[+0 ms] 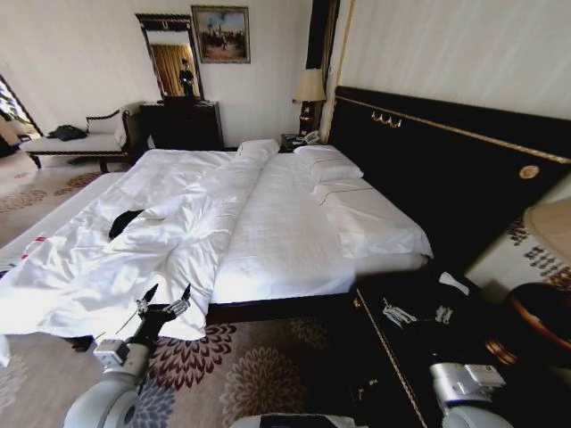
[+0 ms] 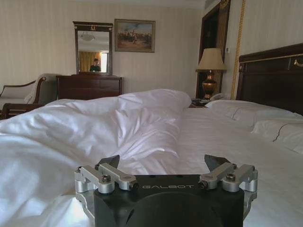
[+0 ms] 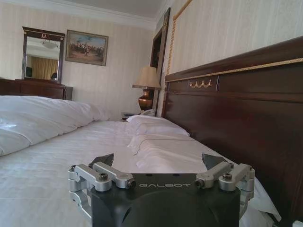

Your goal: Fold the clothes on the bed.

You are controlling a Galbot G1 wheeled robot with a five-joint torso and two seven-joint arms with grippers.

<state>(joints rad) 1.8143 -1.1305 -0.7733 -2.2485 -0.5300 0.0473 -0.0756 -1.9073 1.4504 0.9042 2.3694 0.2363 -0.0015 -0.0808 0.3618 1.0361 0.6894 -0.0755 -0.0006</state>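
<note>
Black top lying on an unmade bed, both grippers held empty at its near edge.

The black top (image 1: 125,221) is seen partly buried in the rumpled white duvet (image 1: 192,236) on the bed (image 1: 294,241), toward the left side. The left gripper (image 1: 164,299) is held with fingers spread wide before the duvet's edge; the right gripper (image 1: 417,314) is likewise spread wide near the dark headboard (image 1: 464,169).

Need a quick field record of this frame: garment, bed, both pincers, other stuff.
garment: black top lying on the rumpled white duvet, partly hidden by its folds
bed: white bed, pillows by the dark headboard
left pincer: open, holding nothing, at the near edge of the bed
right pincer: open, holding nothing, low beside the headboard
other: lamp, mirror, painting
</note>
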